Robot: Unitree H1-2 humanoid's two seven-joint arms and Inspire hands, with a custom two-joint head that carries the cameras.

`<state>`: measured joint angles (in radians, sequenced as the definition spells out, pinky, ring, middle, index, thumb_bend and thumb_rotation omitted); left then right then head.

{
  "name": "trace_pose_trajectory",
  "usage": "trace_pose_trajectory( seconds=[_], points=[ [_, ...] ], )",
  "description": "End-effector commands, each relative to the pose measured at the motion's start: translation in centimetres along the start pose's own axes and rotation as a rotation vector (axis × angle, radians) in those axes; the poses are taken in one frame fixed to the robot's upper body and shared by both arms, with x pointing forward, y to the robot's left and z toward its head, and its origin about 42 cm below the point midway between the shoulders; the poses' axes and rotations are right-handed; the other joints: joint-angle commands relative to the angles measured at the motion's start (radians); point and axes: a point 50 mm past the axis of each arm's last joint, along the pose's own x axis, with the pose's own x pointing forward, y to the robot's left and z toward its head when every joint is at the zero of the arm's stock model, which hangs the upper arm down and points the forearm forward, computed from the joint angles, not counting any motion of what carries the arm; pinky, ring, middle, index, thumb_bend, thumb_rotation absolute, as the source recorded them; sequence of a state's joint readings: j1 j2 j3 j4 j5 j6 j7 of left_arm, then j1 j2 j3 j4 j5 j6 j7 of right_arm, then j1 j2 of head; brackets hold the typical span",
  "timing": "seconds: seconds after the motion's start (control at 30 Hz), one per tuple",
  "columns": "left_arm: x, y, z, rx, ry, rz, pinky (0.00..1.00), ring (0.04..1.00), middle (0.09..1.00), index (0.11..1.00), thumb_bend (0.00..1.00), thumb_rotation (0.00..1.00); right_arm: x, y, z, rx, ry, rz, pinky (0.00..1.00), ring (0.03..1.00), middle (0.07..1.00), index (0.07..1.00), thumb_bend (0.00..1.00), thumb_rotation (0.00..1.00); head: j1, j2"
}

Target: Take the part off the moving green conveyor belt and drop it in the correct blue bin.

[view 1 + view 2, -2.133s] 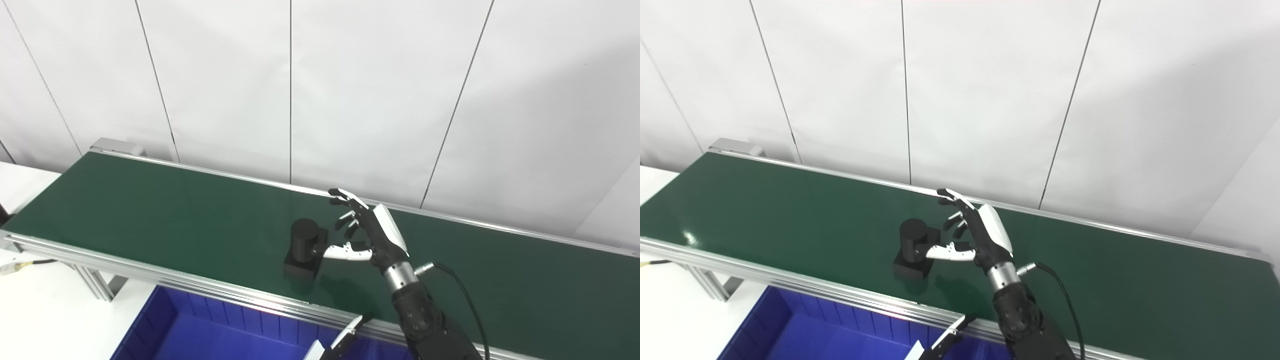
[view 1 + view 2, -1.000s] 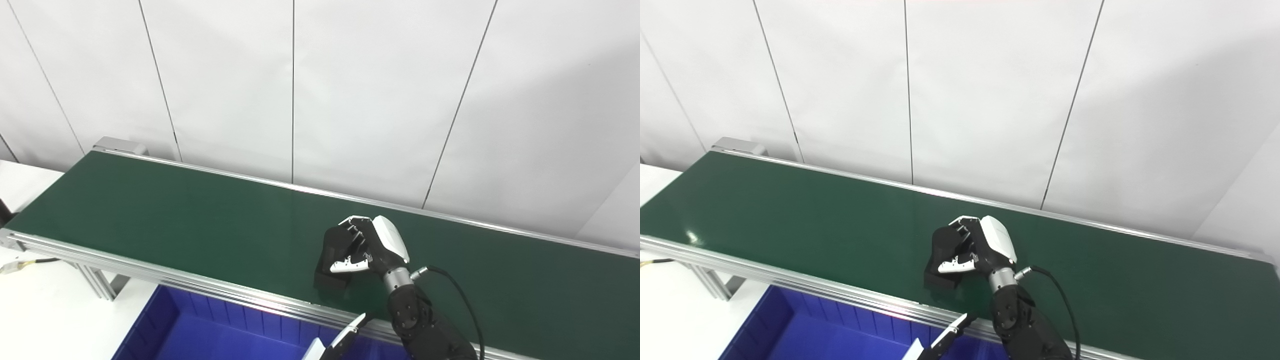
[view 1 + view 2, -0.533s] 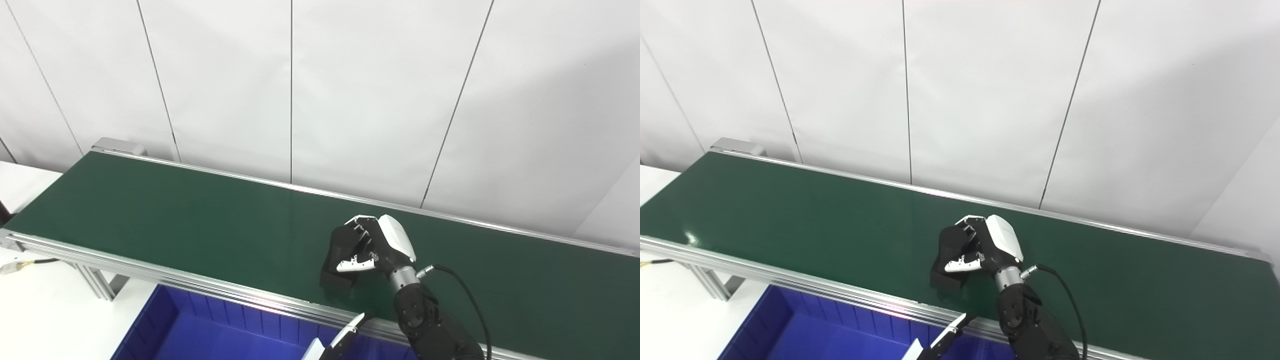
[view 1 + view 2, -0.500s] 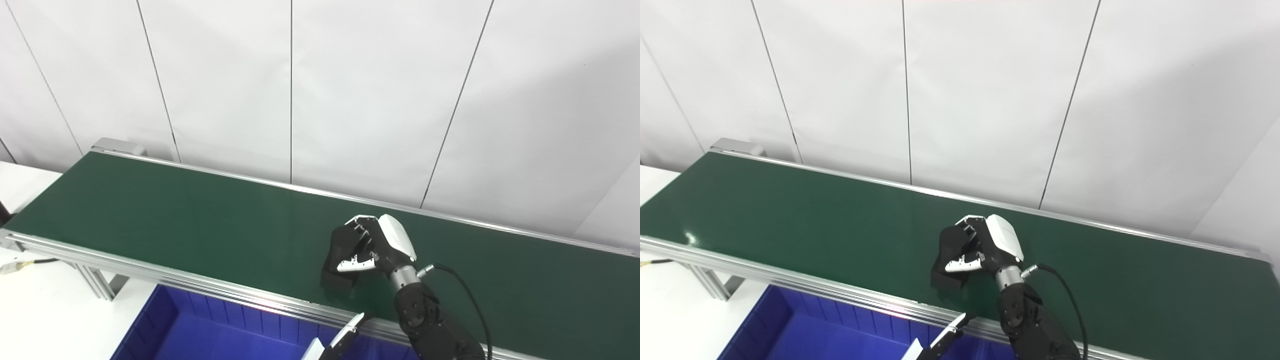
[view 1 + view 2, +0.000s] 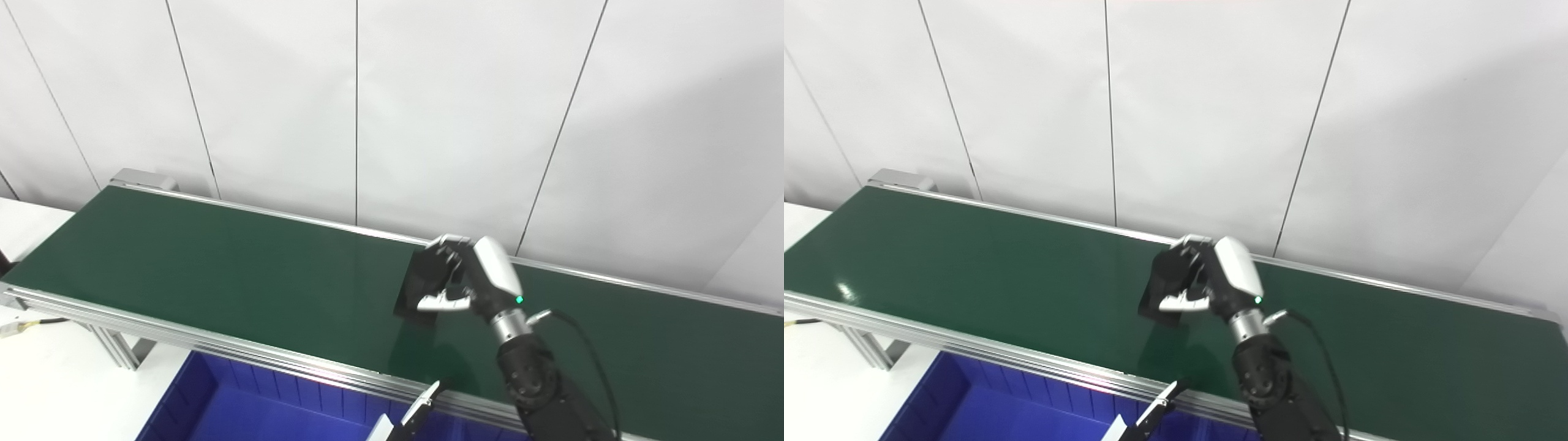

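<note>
Right hand clamped around black part, held above green conveyor belt; blue bin at 7 o'clock

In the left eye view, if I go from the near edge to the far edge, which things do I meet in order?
blue bin → near rail of the green conveyor belt → black part held in the right hand above the belt → far rail → white wall panels
</note>
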<state>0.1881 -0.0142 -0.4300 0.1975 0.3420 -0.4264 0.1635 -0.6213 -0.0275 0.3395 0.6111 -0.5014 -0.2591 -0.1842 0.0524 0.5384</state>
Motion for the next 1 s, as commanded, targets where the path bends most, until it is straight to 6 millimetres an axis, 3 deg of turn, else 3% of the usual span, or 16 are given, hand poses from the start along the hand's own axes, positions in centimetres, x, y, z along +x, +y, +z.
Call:
trace_pose_trajectory(
  seconds=[0.0, 0.13, 0.23, 0.4, 0.53, 0.63, 0.73, 0.87, 0.97],
  points=[
    [0.9, -2.2, 1.8, -0.075, -0.065, 0.005, 0.97, 0.979, 0.965, 0.964, 0.92, 1.0, 0.4, -1.3, 1.4, 0.027, -0.035, -0.045, 0.3, 0.369, 0.452, 0.543, 0.51, 0.0, -0.018, 0.002],
    [1.0, -1.9, 1.7, -0.076, -0.071, 0.017, 0.98, 0.97, 0.953, 0.958, 0.91, 1.0, -1.0, -2.5, 1.4, 0.049, -0.039, -0.105, 0.35, 0.375, 0.459, 0.545, 0.51, 0.0, -0.071, -0.012],
    [1.0, -1.7, 1.6, -0.073, -0.069, 0.022, 0.98, 0.975, 0.951, 0.958, 0.91, 1.0, -2.2, -3.5, 0.9, 0.052, -0.044, -0.138, 0.26, 0.361, 0.464, 0.551, 0.51, 0.0, -0.096, -0.02],
    [1.5, -1.2, 1.6, -0.077, -0.083, 0.03, 0.99, 0.995, 0.966, 0.976, 0.89, 1.0, -4.6, -5.4, -1.0, 0.048, -0.016, -0.174, 0.28, 0.373, 0.464, 0.546, 0.51, 0.0, -0.143, -0.021],
    [2.0, -0.3, 1.8, -0.092, -0.102, 0.04, 1.0, 1.0, 0.993, 0.998, 0.86, 1.0, -7.2, -7.1, -2.1, 0.022, 0.016, -0.218, 0.27, 0.368, 0.46, 0.547, 0.51, 0.0, -0.202, -0.016],
    [2.2, 0.4, 1.9, -0.083, -0.114, 0.051, 1.0, 1.0, 1.0, 1.0, 0.81, 1.0, -9.0, -7.9, -2.5, 0.002, 0.039, -0.246, 0.27, 0.366, 0.466, 0.549, 0.51, 0.0, -0.273, -0.048],
    [2.3, 1.0, 1.8, -0.079, -0.115, 0.06, 1.0, 1.0, 0.987, 1.0, 0.81, 1.0, -11.2, -8.4, -2.8, -0.029, 0.036, -0.264, 0.27, 0.366, 0.475, 0.549, 0.51, 0.0, -0.299, -0.056],
    [2.1, 2.0, 1.8, -0.083, -0.118, 0.071, 1.0, 1.0, 0.989, 1.0, 0.82, 1.0, -13.8, -8.5, -2.7, -0.1, 0.015, -0.264, 0.29, 0.366, 0.478, 0.549, 0.51, 0.0, -0.346, -0.049],
    [2.2, 3.4, 2.2, -0.09, -0.139, 0.091, 1.0, 1.0, 0.999, 1.0, 0.8, 1.0, -15.6, -8.5, -2.5, -0.109, 0.04, -0.278, 0.29, 0.368, 0.48, 0.548, 0.51, 0.0, -0.424, 0.009]
  ],
)
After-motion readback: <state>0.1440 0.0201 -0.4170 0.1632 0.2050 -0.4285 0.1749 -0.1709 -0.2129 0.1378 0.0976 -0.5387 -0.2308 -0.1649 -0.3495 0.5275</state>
